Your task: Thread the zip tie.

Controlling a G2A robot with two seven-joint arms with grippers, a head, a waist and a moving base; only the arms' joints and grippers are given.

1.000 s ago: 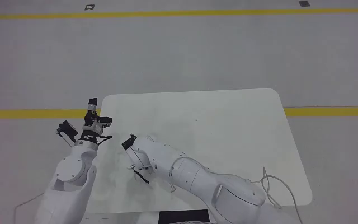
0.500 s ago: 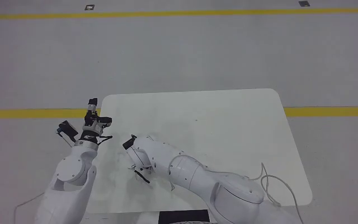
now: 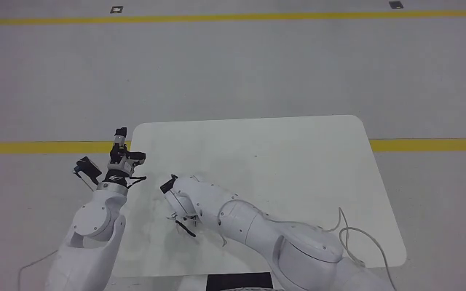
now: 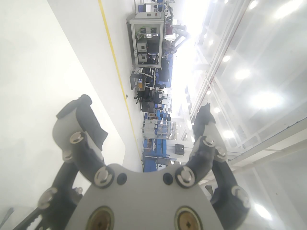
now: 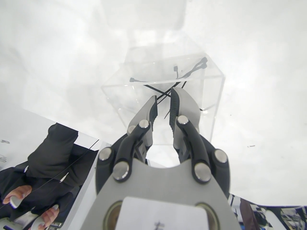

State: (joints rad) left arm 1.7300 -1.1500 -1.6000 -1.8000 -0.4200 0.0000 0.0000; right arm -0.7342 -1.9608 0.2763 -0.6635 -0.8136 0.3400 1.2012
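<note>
The left arm [image 3: 95,222] and the right arm [image 3: 255,229] are wearing smooth white rounded shells; a thin pale cable [image 3: 357,240] is trailing beside the right one. The left gripper [image 4: 144,107] and right gripper [image 5: 165,95] are showing black links and silver screws.

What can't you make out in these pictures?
- Right wrist view: whether the right gripper touches a zip tie; its fingers cover the crossing straps.
- Same view: how many zip ties; they overlap inside the clear box.
- Top view: box contents; too small, partly under the right arm.
</note>
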